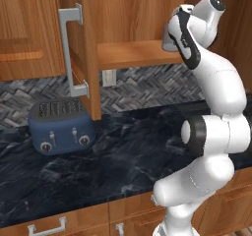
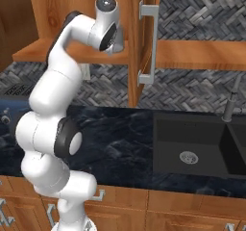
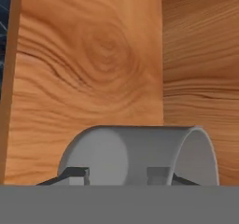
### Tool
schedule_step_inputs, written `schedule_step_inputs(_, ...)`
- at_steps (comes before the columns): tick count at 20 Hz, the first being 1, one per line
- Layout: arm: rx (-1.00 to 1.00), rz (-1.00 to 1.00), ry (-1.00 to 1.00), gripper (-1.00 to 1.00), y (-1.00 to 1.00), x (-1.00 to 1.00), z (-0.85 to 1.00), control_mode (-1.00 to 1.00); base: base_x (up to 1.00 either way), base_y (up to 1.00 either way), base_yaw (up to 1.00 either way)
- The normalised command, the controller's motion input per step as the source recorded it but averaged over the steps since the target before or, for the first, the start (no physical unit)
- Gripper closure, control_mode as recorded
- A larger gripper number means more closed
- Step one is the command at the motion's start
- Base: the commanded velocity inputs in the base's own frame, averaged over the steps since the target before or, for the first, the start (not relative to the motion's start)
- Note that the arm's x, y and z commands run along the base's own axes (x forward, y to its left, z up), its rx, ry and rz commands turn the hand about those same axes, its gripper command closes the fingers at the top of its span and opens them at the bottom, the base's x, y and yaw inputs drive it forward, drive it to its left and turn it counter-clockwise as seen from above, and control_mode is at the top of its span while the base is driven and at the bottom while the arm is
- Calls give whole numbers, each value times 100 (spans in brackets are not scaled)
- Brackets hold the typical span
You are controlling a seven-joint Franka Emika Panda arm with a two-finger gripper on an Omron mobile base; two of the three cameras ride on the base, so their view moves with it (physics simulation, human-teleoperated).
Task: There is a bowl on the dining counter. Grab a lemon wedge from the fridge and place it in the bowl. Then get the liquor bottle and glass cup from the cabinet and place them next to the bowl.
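1. From the left base view, my arm reached onto the open cabinet (image 1: pixel 133 53) shelf, where the glass cup (image 1: pixel 169 42) sat.
2. The right base view put my hand at that shelf, left of the sink (image 2: pixel 192 150).
3. In the hand view, my fingertips (image 3: pixel 74 174) straddled the tumbler's wall; whether they pinched it, I could not tell. I judged this the cup-fetching step: clamp, lift, withdraw.

Wooden cabinets (image 1: pixel 29 28), black marbled countertop (image 1: pixel 118 161)

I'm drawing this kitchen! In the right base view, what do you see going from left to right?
White robot arm → open wooden cabinet door with grey bar handle → black sink basin → grey tap.
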Motion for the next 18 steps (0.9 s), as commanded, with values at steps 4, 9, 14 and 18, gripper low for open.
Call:
schedule_step_inputs(4, -1, 0, -17, 100, 27, -60, -17, -100, 0, 0, 0)
schedule_step_inputs(9, 0, 0, -6, 100, 20, -84, 4, -100, 0, 0, 0)
schedule_step_inputs(14, 0, 0, -5, 100, 0, -99, 22, -100, 0, 0, 0)
schedule_step_inputs(18, 0, 3, 0, 100, -7, -94, 22, -100, 0, 0, 0)
